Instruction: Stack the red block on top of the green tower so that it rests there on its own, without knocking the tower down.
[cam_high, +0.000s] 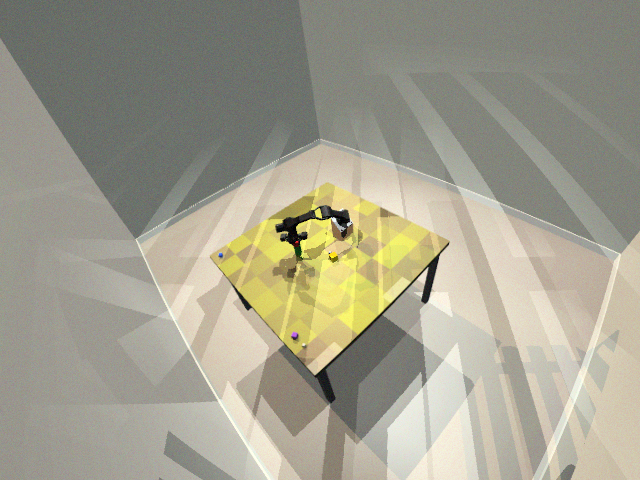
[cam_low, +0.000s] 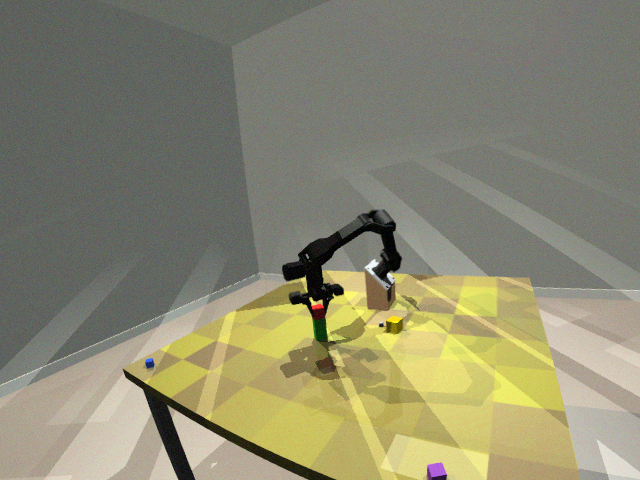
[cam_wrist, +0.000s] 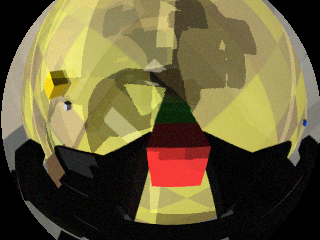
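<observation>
Grey walls meet at a corner behind a square table (cam_low: 522, 372) on dark legs, its flat top patterned in yellow and brownish tan patches crossed by pale streaks of light and soft shadows. Pale flooring with similar streaks surrounds it.

Near the far side of the table stands a tan, box-shaped base (cam_low: 379, 294), from which a black jointed arm (cam_low: 356, 229) arches up and over toward the middle of the surface. Its links look smooth and matte, with a small white-grey plate where it meets the base.

The gripper (cam_low: 318, 304) points straight down, and its dark fingers are pinched on the red block (cam_low: 318, 310), a small, plain-faced cube. In the wrist view the red block (cam_wrist: 178, 163) sits between the two fingers, bright on its near face and darker on the face behind. Directly beneath it is the green tower (cam_low: 320, 329), a narrow upright column with flat sides; the red block appears to sit on or just above its top, and which of the two cannot be told.

A yellow cube (cam_low: 394, 323) lies to the right of the tower, with a tiny dark speck (cam_low: 381, 324) just beside it. A small blue cube (cam_low: 149, 363) sits near the left corner and a purple cube (cam_low: 436, 471) near the front edge, both well apart from the tower.

No writing or labels can be read anywhere.
</observation>
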